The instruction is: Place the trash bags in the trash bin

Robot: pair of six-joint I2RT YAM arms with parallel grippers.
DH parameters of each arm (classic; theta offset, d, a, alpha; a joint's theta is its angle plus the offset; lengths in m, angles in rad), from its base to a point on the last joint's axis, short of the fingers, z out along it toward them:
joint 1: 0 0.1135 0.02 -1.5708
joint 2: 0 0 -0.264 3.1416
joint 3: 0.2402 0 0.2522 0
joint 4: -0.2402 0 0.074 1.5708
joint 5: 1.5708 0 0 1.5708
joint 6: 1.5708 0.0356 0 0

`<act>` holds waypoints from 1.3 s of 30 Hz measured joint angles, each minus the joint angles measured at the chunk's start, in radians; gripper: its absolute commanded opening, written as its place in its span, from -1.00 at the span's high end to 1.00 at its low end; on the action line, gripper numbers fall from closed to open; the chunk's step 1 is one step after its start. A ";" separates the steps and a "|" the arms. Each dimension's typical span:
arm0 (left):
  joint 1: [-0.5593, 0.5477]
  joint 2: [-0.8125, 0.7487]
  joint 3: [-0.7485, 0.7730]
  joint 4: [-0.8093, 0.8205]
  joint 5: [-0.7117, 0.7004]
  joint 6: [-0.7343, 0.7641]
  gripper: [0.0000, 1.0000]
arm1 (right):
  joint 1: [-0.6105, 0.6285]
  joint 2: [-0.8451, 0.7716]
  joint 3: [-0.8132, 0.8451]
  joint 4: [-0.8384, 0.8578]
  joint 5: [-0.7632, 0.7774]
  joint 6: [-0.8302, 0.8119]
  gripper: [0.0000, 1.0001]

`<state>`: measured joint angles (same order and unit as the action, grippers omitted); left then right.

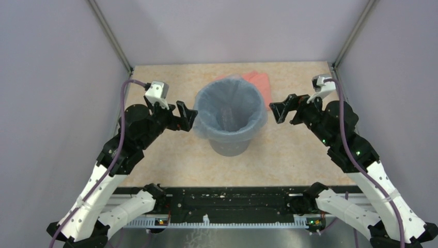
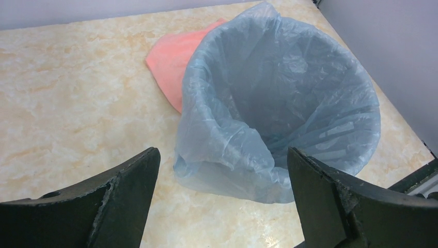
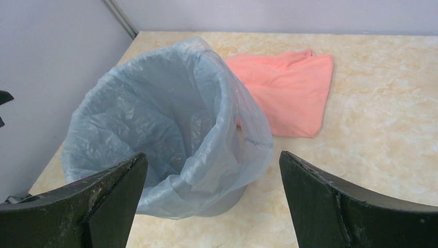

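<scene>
Here, the thin translucent pale-blue plastic trash bag (image 1: pixel 214 101) is seen lining the plain grey round plastic trash bin (image 1: pixel 230 147), its crinkled mouth turned over the rim and draped down the outer wall; the bin is stood upright on the marbled beige tabletop (image 1: pixel 170 155), midway between the left and right edges and nearer the far edge; a salmon-pink folded cloth-like piece (image 1: pixel 260 82) is laid flat behind it toward the far right, partly hidden; the left gripper (image 1: pixel 188 117) is held just beside the bag's left side, the right gripper (image 1: pixel 278 109) near its right side; both sets of jaws are spread wide, nothing gripped.
</scene>
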<state>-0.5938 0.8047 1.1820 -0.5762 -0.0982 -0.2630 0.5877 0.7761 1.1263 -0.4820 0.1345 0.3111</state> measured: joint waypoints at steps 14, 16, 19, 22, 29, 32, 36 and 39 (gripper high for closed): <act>0.000 -0.009 -0.035 0.001 0.001 -0.015 -0.97 | 0.000 -0.030 -0.012 0.035 0.000 0.006 -0.97; 0.000 -0.008 -0.035 0.001 0.001 -0.016 -0.97 | 0.000 -0.030 -0.016 0.037 0.000 0.006 -0.97; 0.000 -0.008 -0.035 0.001 0.001 -0.015 -0.97 | 0.000 -0.029 -0.020 0.039 0.000 0.006 -0.97; 0.000 -0.008 -0.035 0.001 0.001 -0.014 -0.97 | 0.000 -0.029 -0.020 0.040 0.000 0.006 -0.97; 0.000 -0.011 -0.035 0.000 0.001 -0.011 -0.97 | 0.000 -0.012 0.005 0.021 -0.001 0.006 -0.97; 0.000 -0.021 -0.035 0.000 0.001 -0.011 -0.97 | 0.000 -0.005 0.017 0.019 -0.002 0.007 -0.97; 0.000 -0.035 -0.035 -0.002 0.001 -0.011 -0.97 | 0.000 -0.001 0.024 0.015 -0.018 0.009 -0.97; 0.000 -0.046 -0.039 -0.002 0.003 -0.011 -0.97 | 0.000 0.004 0.027 0.013 -0.035 0.015 -0.97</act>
<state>-0.5938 0.7589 1.1427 -0.5781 -0.0948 -0.2745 0.5877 0.7799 1.1538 -0.4694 0.0994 0.3264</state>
